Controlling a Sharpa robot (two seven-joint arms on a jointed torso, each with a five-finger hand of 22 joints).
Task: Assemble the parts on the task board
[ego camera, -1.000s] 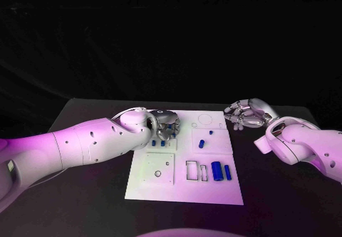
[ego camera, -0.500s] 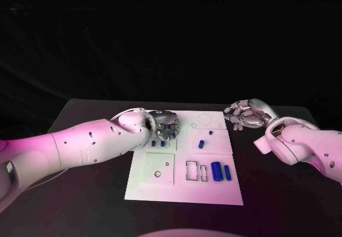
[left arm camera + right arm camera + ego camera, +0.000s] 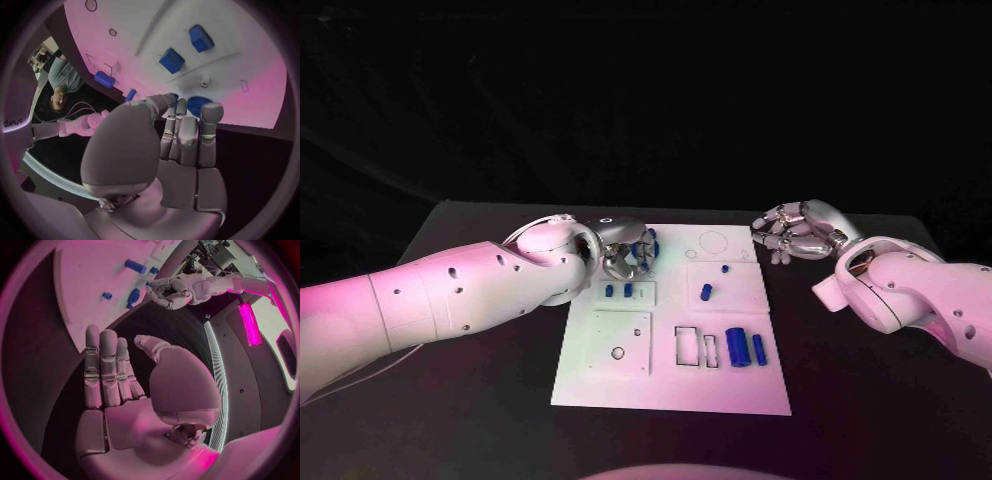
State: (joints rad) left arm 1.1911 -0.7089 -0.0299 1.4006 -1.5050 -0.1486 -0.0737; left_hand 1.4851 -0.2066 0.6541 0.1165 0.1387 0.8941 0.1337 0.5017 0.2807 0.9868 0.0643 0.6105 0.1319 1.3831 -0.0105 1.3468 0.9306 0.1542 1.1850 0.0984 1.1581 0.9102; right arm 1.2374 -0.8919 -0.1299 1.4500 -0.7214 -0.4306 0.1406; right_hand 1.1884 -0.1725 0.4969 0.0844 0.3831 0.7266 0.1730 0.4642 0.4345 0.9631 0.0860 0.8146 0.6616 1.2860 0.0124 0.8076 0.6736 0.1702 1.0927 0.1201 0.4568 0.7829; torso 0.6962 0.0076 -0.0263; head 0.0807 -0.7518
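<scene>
The white task board (image 3: pixel 733 385) lies mid-table. My left hand (image 3: pixel 629 252) hovers over its far left corner, fingers curled, pinching a small round blue part (image 3: pixel 648 238) between thumb and fingertips; the left wrist view shows that blue part (image 3: pixel 199 106) half hidden behind the fingers (image 3: pixel 187 135). Just below the hand, two square blue parts (image 3: pixel 619 291) stand in a raised plate, the same square parts (image 3: pixel 171 60) seen from the wrist. My right hand (image 3: pixel 795 232) hangs open, holding nothing, off the board's far right corner; its straight fingers (image 3: pixel 106 370) appear in the right wrist view.
On the board lie a short blue part (image 3: pixel 708 292), a tiny blue one (image 3: pixel 728 268) and two blue cylinders (image 3: pixel 747 347) beside rectangular slots (image 3: pixel 689 344). A holed square plate (image 3: pixel 623 340) sits at the near left. Black table (image 3: pixel 473 400) surrounds the board.
My left hand has risen and drawn back a little from the square parts toward the far left, and a blue part now shows at its fingertips. The right hand has not moved.
</scene>
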